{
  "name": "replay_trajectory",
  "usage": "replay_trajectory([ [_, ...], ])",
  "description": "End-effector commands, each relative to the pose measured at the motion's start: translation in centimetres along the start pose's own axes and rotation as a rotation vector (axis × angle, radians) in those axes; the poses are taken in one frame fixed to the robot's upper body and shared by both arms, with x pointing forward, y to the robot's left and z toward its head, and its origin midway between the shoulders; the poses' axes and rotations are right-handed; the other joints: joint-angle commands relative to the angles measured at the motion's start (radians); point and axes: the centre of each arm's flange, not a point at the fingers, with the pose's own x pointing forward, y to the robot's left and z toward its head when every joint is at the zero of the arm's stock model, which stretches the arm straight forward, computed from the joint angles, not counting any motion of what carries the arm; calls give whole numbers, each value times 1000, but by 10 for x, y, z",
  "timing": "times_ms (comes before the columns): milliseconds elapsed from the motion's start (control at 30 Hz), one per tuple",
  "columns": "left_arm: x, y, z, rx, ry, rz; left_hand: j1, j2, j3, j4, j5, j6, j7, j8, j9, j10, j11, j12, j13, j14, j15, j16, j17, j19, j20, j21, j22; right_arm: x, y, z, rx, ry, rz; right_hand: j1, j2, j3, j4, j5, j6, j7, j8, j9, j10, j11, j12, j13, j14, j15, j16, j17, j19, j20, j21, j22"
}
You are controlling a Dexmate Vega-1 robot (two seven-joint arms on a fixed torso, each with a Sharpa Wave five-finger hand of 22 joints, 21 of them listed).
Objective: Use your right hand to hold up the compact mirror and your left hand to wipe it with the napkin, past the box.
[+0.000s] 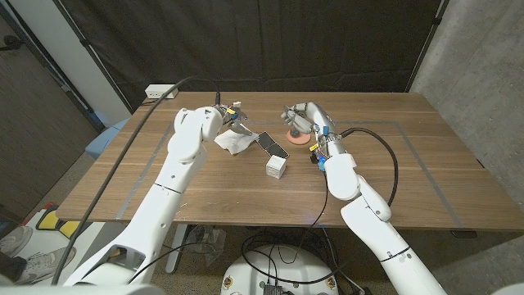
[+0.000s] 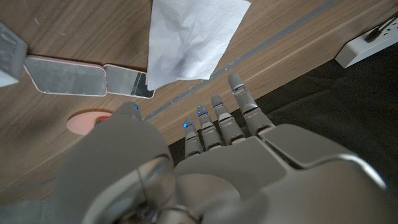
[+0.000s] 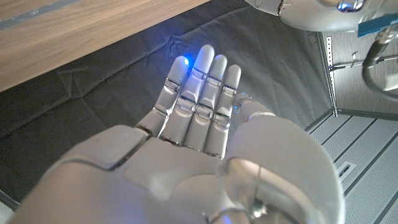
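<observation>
The compact mirror [image 1: 274,145] lies open on the table, pink-edged, its two halves [image 2: 87,78] side by side. A crumpled white napkin [image 1: 233,143] lies just to its left, and its edge [image 2: 193,37] overlaps one half of the mirror. A small white box [image 1: 277,166] stands right in front of the mirror. My left hand [image 1: 227,117] hovers behind the napkin with its fingers [image 2: 239,109] straight and nothing in them. My right hand [image 1: 305,119] is raised behind a pink disc [image 1: 296,138], to the right of the mirror. Its fingers [image 3: 199,93] are bent inward and hold nothing.
A white power strip [image 1: 160,91] sits at the table's far left corner, with a cable running off the left side. The pink disc [image 2: 90,121] lies flat near the mirror. Dark curtains hang behind the table.
</observation>
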Motion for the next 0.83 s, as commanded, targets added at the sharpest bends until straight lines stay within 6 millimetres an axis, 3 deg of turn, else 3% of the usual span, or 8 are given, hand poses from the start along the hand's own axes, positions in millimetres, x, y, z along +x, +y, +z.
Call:
replay_trajectory([
  [33, -34, -4, -37, -384, -226, 503, -21, 14, 3, 3, -3, 5, -8, 11, -1, 4, 7, 10, -3, -4, -4, 10, -2, -17, 0, -11, 2, 4, 3, -9, 134, 1, 25, -82, -15, -16, 32, -5, -104, 10, -62, -22, -125, 30, 3, -45, -128, 59, -62, -41, -57, 14, -56, 2],
  [200, -33, -8, -49, -499, -327, 549, -27, 22, 4, -2, -7, -14, -17, 6, -3, -6, 8, 8, -8, -21, -7, 7, -6, -39, -10, -26, 2, 8, -4, -17, 171, 5, 32, -156, -27, -40, 45, -7, -193, 7, -94, -41, -257, 39, 5, -93, -264, 97, -80, -78, -147, 35, -135, 2],
  [400, -29, -11, -58, -589, -403, 555, -54, 38, 0, -4, -12, -45, -26, 2, -8, -60, 9, -2, -20, -72, -12, 1, -13, -79, -25, -57, 2, 10, -15, -27, 213, 3, 5, -267, -50, -91, 62, -4, -321, -1, -99, -59, -439, 53, 4, -150, -484, 136, -84, -136, -293, 48, -259, 3],
  [500, -31, -13, -60, -587, -413, 557, -65, 43, -2, -4, -14, -50, -31, 4, -9, -73, 8, -2, -24, -88, -9, 0, -16, -98, -35, -69, 2, 9, -22, -32, 213, 15, -9, -360, -62, -144, 83, -1, -418, -17, -99, -66, -550, 53, 11, -167, -649, 151, -85, -176, -449, 32, -365, 4],
  [533, -31, -14, -60, -587, -415, 560, -68, 44, -3, -4, -14, -50, -31, 5, -9, -76, 0, -1, -26, -88, -12, 1, -16, -99, -35, -71, 2, 9, -24, -32, 205, 22, -8, -372, -65, -152, 85, 0, -423, -19, -97, -67, -560, 53, 12, -168, -675, 147, -87, -183, -469, 26, -380, 4],
  [600, -32, -17, -61, -584, -410, 555, -72, 47, -3, -5, -15, -41, -30, 9, -10, -72, -3, 2, -27, -87, -22, 4, -18, -99, -38, -74, 3, 6, -27, -33, 205, 38, -26, -422, -66, -182, 93, 4, -450, -25, -94, -69, -613, 51, 13, -170, -773, 151, -86, -209, -563, 28, -446, 5],
  [667, -30, -19, -62, -596, -404, 546, -75, 49, -4, -5, -15, -40, -27, 10, -10, -69, -5, 5, -29, -85, -27, 6, -19, -99, -44, -75, 3, 2, -30, -32, 211, 48, -58, -431, -61, -189, 89, 7, -465, -26, -95, -70, -626, 47, 15, -171, -828, 150, -92, -220, -592, 36, -470, 5],
  [833, -24, -22, -66, -621, -386, 533, -79, 51, -4, -7, -16, -45, -20, 9, -10, -72, 4, 6, -31, -83, -29, 8, -20, -98, -44, -78, 3, -1, -34, -30, 227, 20, -126, -433, -60, -193, 85, 7, -475, -25, -96, -70, -626, 46, 19, -171, -830, 143, -86, -225, -584, 48, -473, 5],
])
